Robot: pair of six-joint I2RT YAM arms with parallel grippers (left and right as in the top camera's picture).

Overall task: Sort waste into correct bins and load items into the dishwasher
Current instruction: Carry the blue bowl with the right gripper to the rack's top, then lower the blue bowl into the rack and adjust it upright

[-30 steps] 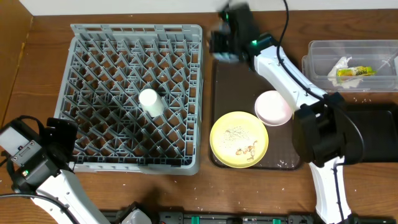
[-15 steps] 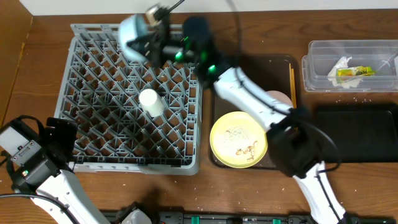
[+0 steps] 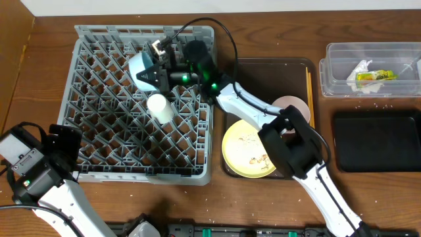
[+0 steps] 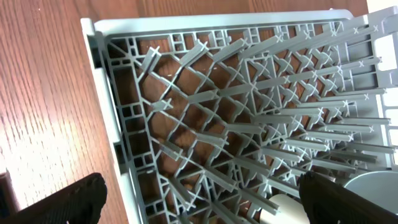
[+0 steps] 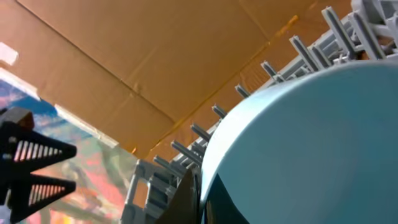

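Note:
My right gripper (image 3: 158, 71) is shut on the rim of the light-blue bowl (image 3: 143, 71), holding it tilted over the back of the grey dishwasher rack (image 3: 92, 39). In the right wrist view the bowl (image 5: 298, 143) fills the lower right of the frame, with rack pegs (image 5: 292, 46) behind it. A white cup (image 3: 160, 107) lies in the rack just in front of the bowl. The yellow plate (image 3: 252, 148) with crumbs, the pink bowl (image 3: 291, 108) and the chopsticks (image 3: 308, 85) stay on the brown tray. My left gripper (image 3: 62, 141) stands open off the rack's front left corner (image 4: 102, 37).
The clear tub (image 3: 401, 52) at the back right holds the white napkin (image 3: 360, 69) and the yellow-green wrapper (image 3: 376, 76). A black tub (image 3: 375, 140) sits in front of it. The brown tray (image 3: 263, 72) lies between the rack and the tubs. My right arm crosses the tray diagonally.
The right arm swung left from above the tray's back corner to over the rack with the blue bowl, then brought it forward toward the white cup. The left arm has not moved.

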